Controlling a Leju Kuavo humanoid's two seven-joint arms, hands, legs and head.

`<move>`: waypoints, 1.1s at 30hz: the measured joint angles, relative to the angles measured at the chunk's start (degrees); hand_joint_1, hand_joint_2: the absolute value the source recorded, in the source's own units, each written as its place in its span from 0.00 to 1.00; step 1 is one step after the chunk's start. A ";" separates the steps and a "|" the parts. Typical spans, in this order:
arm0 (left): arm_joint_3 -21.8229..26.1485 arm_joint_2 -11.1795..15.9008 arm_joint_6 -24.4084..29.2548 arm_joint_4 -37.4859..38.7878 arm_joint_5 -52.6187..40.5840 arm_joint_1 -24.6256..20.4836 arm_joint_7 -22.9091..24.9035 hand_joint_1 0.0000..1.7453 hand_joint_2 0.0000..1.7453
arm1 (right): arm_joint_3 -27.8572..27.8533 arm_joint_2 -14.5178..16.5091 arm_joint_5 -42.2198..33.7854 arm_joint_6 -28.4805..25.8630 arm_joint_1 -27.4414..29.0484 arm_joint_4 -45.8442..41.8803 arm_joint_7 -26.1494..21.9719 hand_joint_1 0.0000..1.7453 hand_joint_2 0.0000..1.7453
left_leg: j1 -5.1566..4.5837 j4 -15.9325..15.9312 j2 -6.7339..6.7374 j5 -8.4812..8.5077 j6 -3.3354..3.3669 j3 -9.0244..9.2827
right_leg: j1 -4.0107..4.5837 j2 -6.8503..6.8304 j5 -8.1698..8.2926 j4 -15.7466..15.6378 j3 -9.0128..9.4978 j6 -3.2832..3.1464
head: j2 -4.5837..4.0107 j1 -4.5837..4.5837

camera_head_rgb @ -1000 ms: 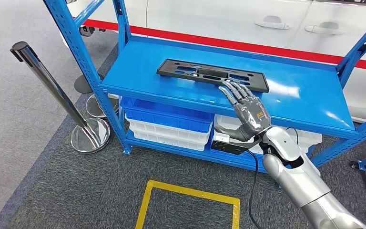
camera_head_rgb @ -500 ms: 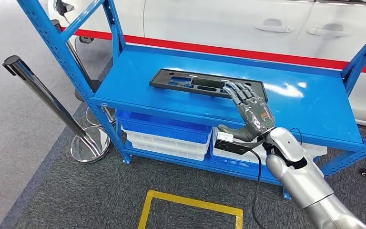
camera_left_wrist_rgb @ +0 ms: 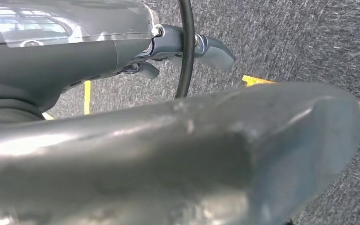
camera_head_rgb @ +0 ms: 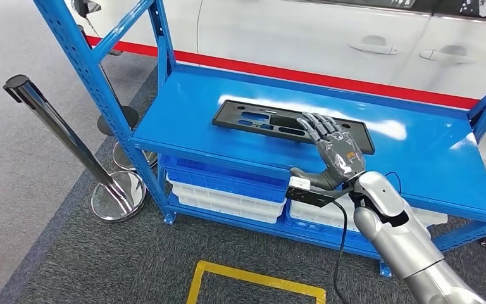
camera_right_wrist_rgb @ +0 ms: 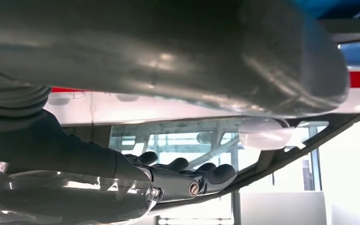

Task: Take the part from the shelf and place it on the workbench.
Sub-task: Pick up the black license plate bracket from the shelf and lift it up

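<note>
A long black plastic part (camera_head_rgb: 259,120) with several cut-outs lies flat on the top board of the blue shelf (camera_head_rgb: 183,120). My right hand (camera_head_rgb: 335,152) reaches over the shelf's front edge, fingers stretched out flat and held in the air above the shelf, thumb out to the side near the board's edge. It grips nothing. In the right wrist view the dark fingers (camera_right_wrist_rgb: 187,176) stand in the air before the car's dark window frame. My left hand (camera_left_wrist_rgb: 178,140) hangs over the grey carpet with nothing in it.
White and blue bins (camera_head_rgb: 228,190) fill the lower shelf level. A chrome stanchion post (camera_head_rgb: 57,123) leans at the left of the shelf. A white car with a red stripe (camera_head_rgb: 304,38) stands behind. A yellow floor marking (camera_head_rgb: 253,278) lies in front.
The camera has shifted a little. My right hand has barely moved.
</note>
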 joint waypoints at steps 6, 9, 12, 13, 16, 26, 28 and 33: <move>-0.09 -0.02 -0.13 -0.04 0.02 -0.08 0.07 0.00 0.00 | -0.07 -0.08 0.12 0.72 -0.21 0.27 0.32 0.00 0.00 | -0.35 0.76 -0.21 -2.35 -0.74 1.88 | 0.34 0.03 10.44 -13.71 3.52 -1.04 | 0.00 -0.01; -0.14 -0.03 -0.20 -0.08 0.11 -0.29 0.14 0.00 0.00 | -0.16 -0.15 0.15 1.22 -0.83 0.70 0.49 0.00 0.00 | -0.47 0.79 -0.18 -2.86 -1.52 1.95 | 0.38 0.12 9.87 -14.77 3.97 -1.70 | 0.00 -0.01; -0.21 0.00 -0.22 -0.09 0.22 -0.38 0.15 0.00 0.00 | -0.30 -0.17 0.15 1.56 -1.52 1.15 0.63 0.00 0.00 | -0.27 5.40 0.00 -5.28 -2.54 0.02 | -0.17 0.09 9.63 -15.49 5.03 -2.49 | 0.00 -0.02; -0.25 0.00 -0.22 -0.09 0.31 -0.39 0.15 0.00 0.00 | -0.33 -0.17 0.15 1.74 -1.69 1.37 0.71 0.00 0.00 | -0.12 9.05 0.02 -6.70 -2.87 -1.93 | -0.18 0.05 9.42 -15.53 5.31 -2.65 | 0.00 -0.01; -0.46 0.02 -0.22 -0.09 0.66 -0.23 0.24 0.00 0.00 | -0.37 -0.17 0.17 2.14 -1.80 2.41 0.91 0.00 0.00 | 0.33 16.92 0.04 -7.96 -3.45 -7.21 | -0.18 -0.02 8.71 -15.47 6.04 -2.70 | 0.00 -0.02; -1.16 0.01 -0.20 -0.10 1.01 -0.23 0.32 0.00 0.00 | -0.76 -0.19 0.64 2.44 -2.16 4.39 1.44 0.00 0.00 | 0.20 0.47 0.03 0.35 -1.12 -0.79 | -0.17 0.03 5.98 -14.17 7.32 -0.17 | 0.00 -0.01; -1.33 0.01 -0.19 -0.11 1.03 -0.25 0.33 0.00 0.00 | -0.87 -0.33 0.85 2.42 -1.99 4.51 1.51 0.00 0.00 | 0.25 0.11 0.06 0.17 -0.44 -0.26 | -0.26 0.02 3.33 -8.31 4.37 0.05 | 0.00 0.00; -1.47 -0.01 -0.17 -0.11 1.17 -0.16 0.36 0.00 0.00 | -0.91 -0.63 1.14 2.40 -0.63 4.84 1.72 0.00 0.00 | -0.12 0.20 -0.09 -0.98 -0.09 0.93 | -0.21 0.01 4.88 -2.45 -1.33 -0.13 | 0.00 0.00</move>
